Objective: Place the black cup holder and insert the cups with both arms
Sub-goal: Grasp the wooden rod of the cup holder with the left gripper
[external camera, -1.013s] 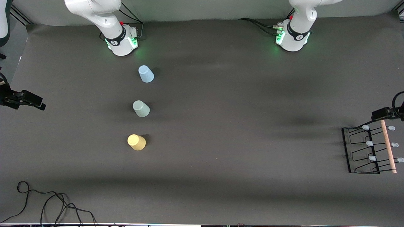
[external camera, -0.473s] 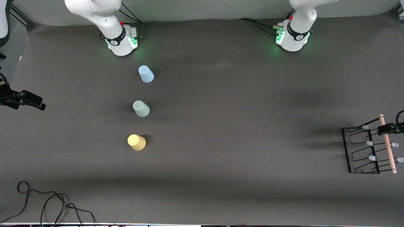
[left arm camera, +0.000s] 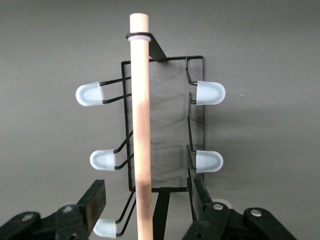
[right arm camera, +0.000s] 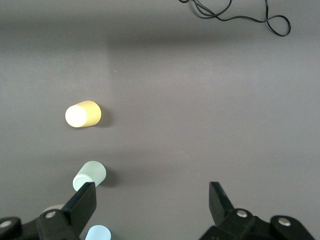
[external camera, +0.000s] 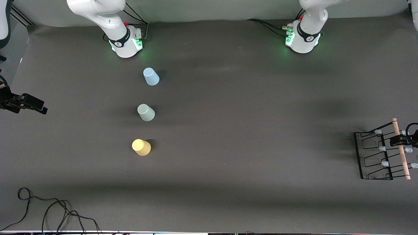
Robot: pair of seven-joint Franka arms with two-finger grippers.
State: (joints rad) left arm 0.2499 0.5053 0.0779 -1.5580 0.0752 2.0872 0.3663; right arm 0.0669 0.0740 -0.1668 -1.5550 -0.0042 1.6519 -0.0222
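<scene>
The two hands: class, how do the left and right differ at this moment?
The left hand sits over the black cup holder, fingers astride its wooden rod without gripping; the right hand waits wide open over the right arm's end of the table, away from the cups. Both hold nothing.

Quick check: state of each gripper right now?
Left gripper: open, fingers astride the black cup holder's wooden handle, not gripping.
Right gripper: open, empty, waiting over the table.

Rack: thin black wire, pale smooth peg caps, bare light wood rod. Cups: smooth matt plastic. Table: dark grey matt covering.
</scene>
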